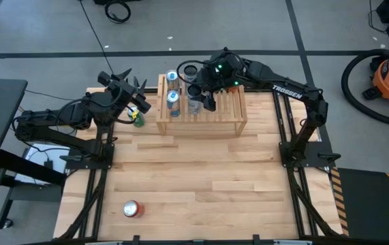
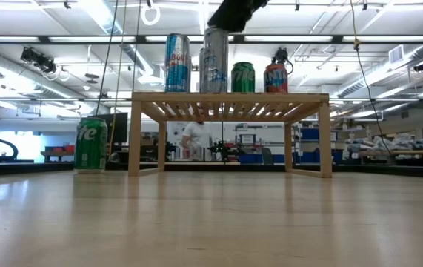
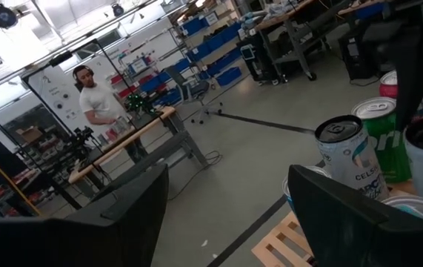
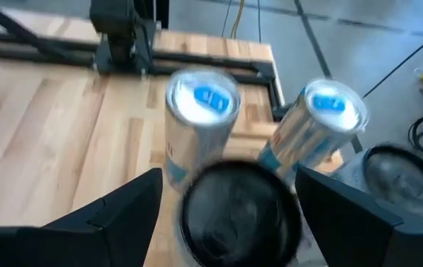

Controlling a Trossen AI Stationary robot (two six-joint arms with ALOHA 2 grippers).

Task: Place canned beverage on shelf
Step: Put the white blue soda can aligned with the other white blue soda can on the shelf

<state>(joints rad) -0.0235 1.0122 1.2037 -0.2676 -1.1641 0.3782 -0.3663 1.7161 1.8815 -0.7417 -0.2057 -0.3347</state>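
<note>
The light-wood shelf stands at the far middle of the table and also shows in the low view. Several cans stand upright on its slatted top. A silver can with a dark top stands on the slats, right under my right gripper. That gripper's open fingers stand on either side of the can's top, with a gap showing on each side. My left gripper is open and empty, left of the shelf.
A green can stands on the table just left of the shelf. A red can stands upright near the front left. Two blue-topped cans stand on the shelf left of the silver one. A person is in the room behind.
</note>
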